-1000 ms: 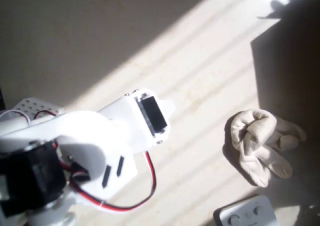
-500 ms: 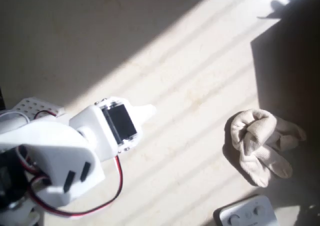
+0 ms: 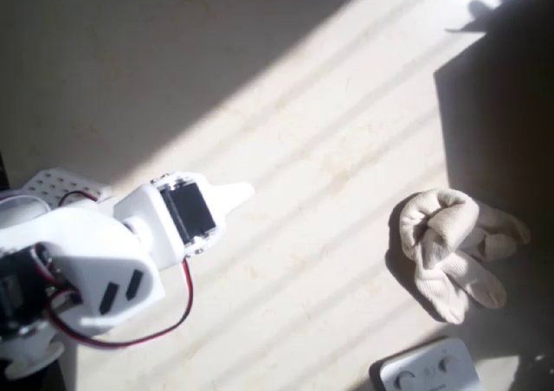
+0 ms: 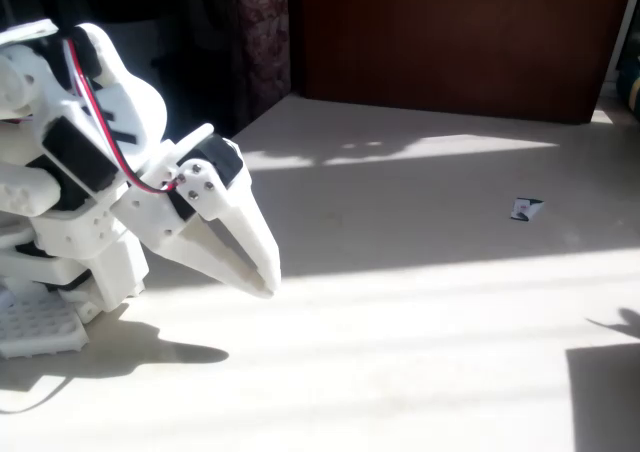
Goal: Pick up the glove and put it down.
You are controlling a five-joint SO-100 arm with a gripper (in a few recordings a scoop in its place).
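On sunlit cream table [image 3: 329, 88], crumpled cream-beige knitted glove [image 3: 450, 246] lies at right in overhead view, just above grey device with round buttons [image 3: 428, 372]. White two-finger gripper [image 4: 262, 277] well apart at left, fingers pressed together, empty, tips near tabletop.

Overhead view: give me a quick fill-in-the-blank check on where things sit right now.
1. In the overhead view the glove lies to the ____ of the end effector.
2. The end effector holds ____.
3. The grey device sits ____ the glove in the overhead picture.
4. In the fixed view the end effector points ____ toward the table.

Missing words: right; nothing; below; down
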